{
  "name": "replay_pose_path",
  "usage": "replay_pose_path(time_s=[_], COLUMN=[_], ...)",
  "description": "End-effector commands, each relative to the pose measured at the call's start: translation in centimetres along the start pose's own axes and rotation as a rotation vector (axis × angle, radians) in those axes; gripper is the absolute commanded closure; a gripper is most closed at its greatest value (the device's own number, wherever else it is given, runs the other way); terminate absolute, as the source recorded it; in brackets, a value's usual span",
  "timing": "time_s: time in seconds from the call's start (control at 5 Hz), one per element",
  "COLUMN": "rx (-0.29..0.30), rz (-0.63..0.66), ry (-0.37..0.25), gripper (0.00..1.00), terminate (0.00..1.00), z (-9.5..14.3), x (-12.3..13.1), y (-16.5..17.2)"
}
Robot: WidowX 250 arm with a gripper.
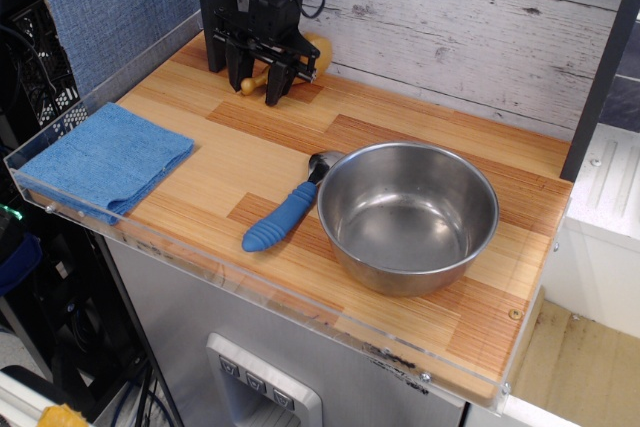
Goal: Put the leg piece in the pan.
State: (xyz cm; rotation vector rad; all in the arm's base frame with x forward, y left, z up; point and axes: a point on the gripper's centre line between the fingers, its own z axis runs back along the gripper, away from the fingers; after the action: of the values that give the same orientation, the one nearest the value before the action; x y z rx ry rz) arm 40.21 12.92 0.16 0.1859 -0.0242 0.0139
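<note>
The golden-yellow leg piece lies at the back left of the wooden table, bulbous end to the right, thin bone end pointing left between my fingers. My black gripper points down over it, with the fingers closing in on the bone shaft. The shiny steel pan stands empty at the front right, well apart from the gripper.
A blue-handled metal spoon lies against the pan's left side. A folded blue cloth lies at the front left corner. A clear plastic lip runs along the table's front and left edges. A grey plank wall stands behind.
</note>
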Motion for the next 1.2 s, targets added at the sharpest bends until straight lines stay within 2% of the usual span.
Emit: replay_pose_path(time_s=[0.0, 0.2, 0.4, 0.6, 1.0], rx=[-0.032, -0.088, -0.183, -0.215, -0.201], rz=[-0.154, -0.155, -0.146, -0.1, -0.053], ry=[-0.017, -0.052, -0.092, -0.088, -0.043], gripper=[1.0, 1.0, 1.0, 1.0, 1.0], terminate=[0.0, 0.0, 0.0, 0.0, 0.0], z=[-3.2, -2.3, 0.9, 3.0, 2.5], x=[-7.0, -7.9, -7.8, -8.8, -12.9], y=[-3.0, -2.7, -1.9, -1.1, 0.2])
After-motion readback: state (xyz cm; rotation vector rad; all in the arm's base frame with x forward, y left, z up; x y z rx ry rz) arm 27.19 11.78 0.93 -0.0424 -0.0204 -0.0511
